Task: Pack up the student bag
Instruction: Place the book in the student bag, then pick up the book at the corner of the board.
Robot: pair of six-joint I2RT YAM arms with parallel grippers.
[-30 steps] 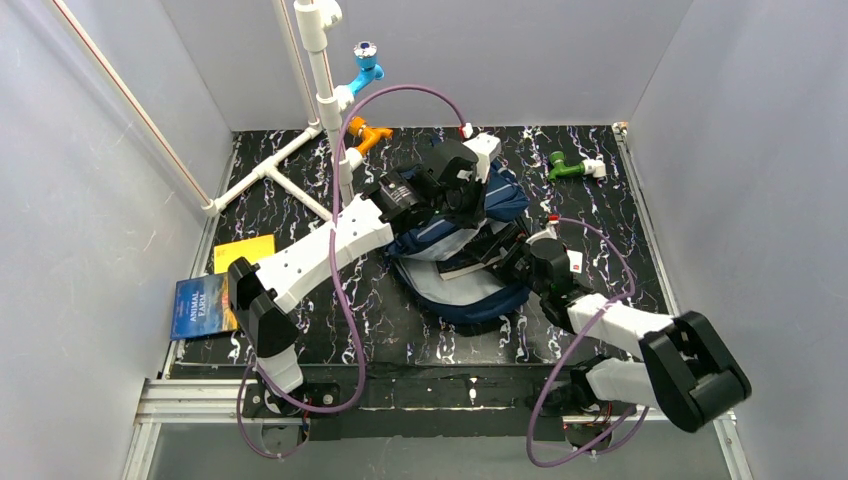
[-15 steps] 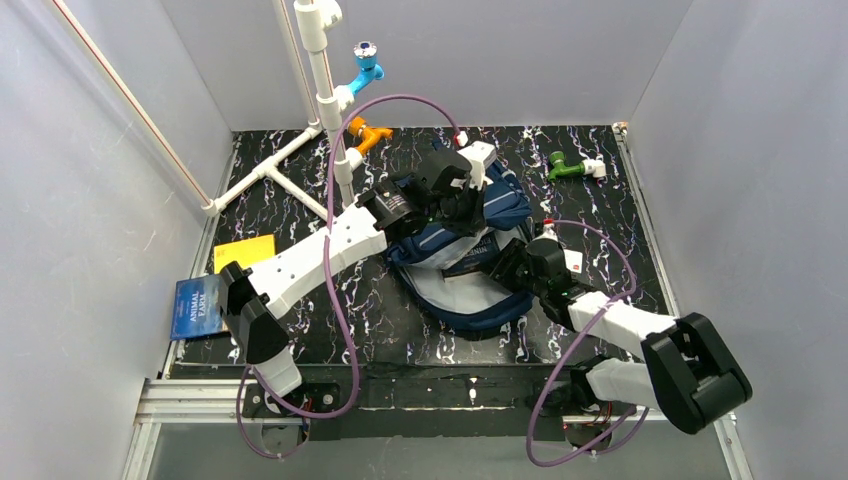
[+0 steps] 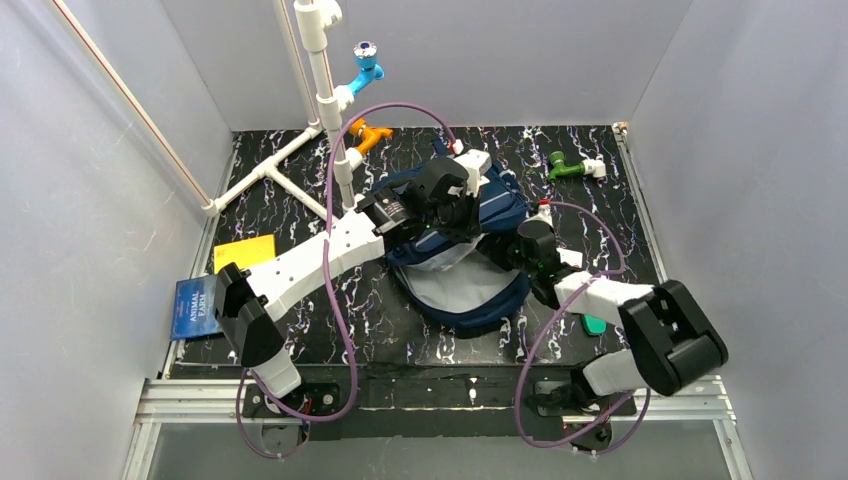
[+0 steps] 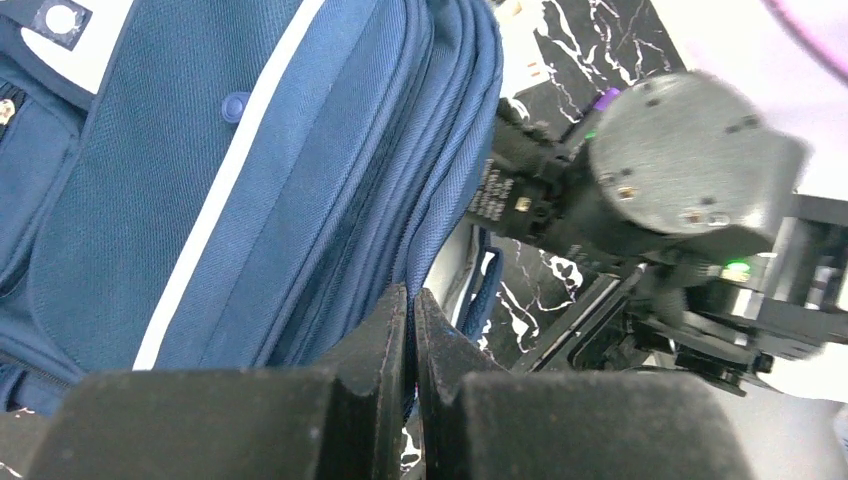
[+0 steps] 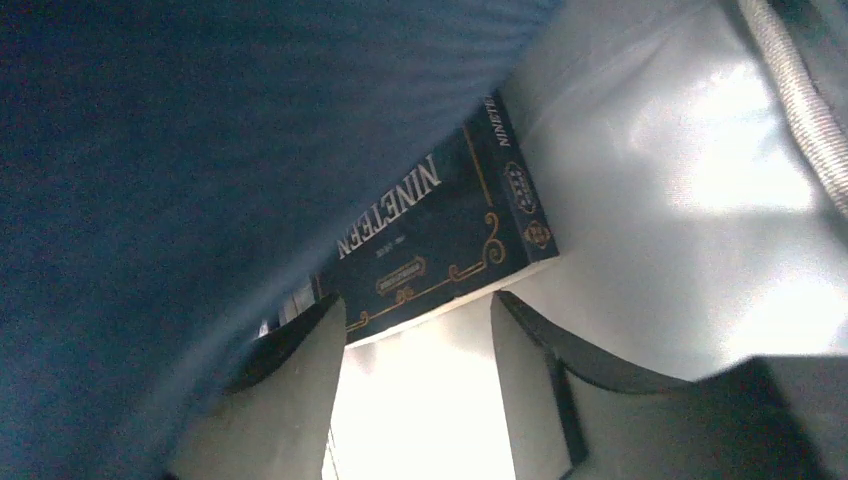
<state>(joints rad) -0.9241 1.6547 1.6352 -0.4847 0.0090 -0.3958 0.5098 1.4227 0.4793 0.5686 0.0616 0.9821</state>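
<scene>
Black marbled tabletop (image 3: 640,170), grey walls (image 3: 100,200); left gripper (image 4: 410,296) pinching student bag (image 4: 200,200); right gripper (image 5: 418,305) spread inside

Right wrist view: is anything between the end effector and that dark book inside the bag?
Nothing visible. The book lies on the student bag's grey lining just past the open right end effector, with the blue flap overhead, not between.

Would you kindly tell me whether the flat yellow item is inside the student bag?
No, the flat yellow item lies on the table beside a blue book, well left of the student bag.
</scene>
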